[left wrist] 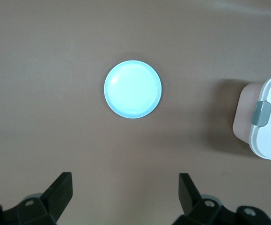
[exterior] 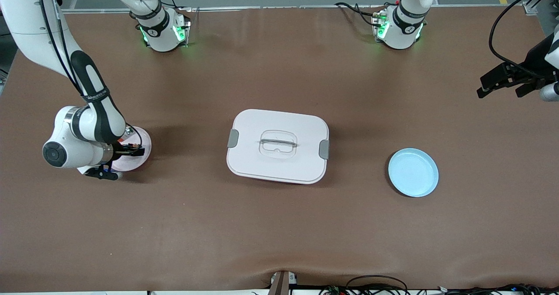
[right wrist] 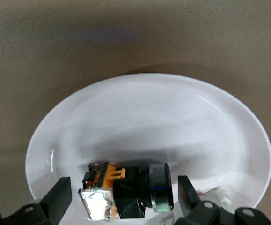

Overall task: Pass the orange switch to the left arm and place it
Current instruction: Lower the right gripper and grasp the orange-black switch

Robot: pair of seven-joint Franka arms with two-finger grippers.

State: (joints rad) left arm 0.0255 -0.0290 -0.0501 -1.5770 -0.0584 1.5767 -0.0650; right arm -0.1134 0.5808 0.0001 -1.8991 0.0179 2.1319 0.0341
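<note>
Nearest my front camera is the blue plate (exterior: 413, 172), bare, toward the left arm's end of the table; the white box (exterior: 277, 145) sits closed in the middle, a little farther back.

Sweeping my front view from its left edge: the right gripper (exterior: 129, 150) is down low over the pink plate (exterior: 142, 157) at the right arm's end. My right wrist view shows its fingers spread wide on either side of the orange switch (right wrist: 126, 190), which lies in that plate; I can't tell whether a pad touches it yet, and nothing is held. A small clear item (right wrist: 216, 193) lies beside the switch in the same plate.

Past the box and the blue plate, the left gripper (exterior: 508, 81) waits in the air at its own end, spread wide and holding nothing, the blue plate in its wrist view.

My read: we are just about to grasp the switch. The pick isn't made; the lift, the handover clear of the box, and the placing, presumably on the blue plate, all remain.
</note>
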